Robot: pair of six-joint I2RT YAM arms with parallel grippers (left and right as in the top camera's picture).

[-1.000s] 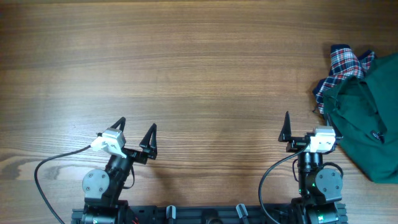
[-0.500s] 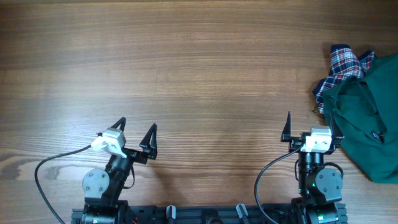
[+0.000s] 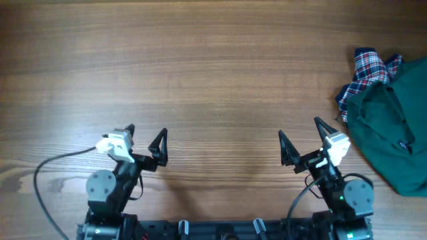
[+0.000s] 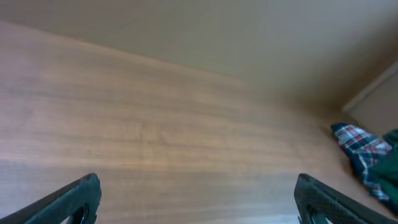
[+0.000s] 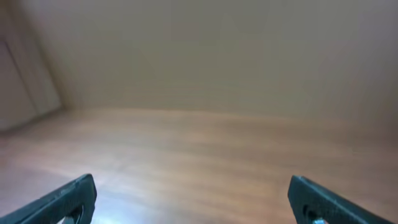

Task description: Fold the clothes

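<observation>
A crumpled dark green garment point(image 3: 393, 130) lies at the table's right edge. A navy-red-white plaid garment point(image 3: 368, 69) pokes out from under its far side and also shows at the right of the left wrist view point(image 4: 362, 144). My left gripper point(image 3: 145, 135) is open and empty near the front left. My right gripper point(image 3: 301, 133) is open and empty near the front right, left of the green garment and apart from it. Neither garment shows in the right wrist view.
The wooden table point(image 3: 200, 73) stretches bare across the middle and left. A black cable point(image 3: 47, 177) loops by the left arm's base. A pale wall rises behind the table in both wrist views.
My right gripper has swung to the left, away from the green garment, and now points toward the table's middle. My left gripper has barely moved.
</observation>
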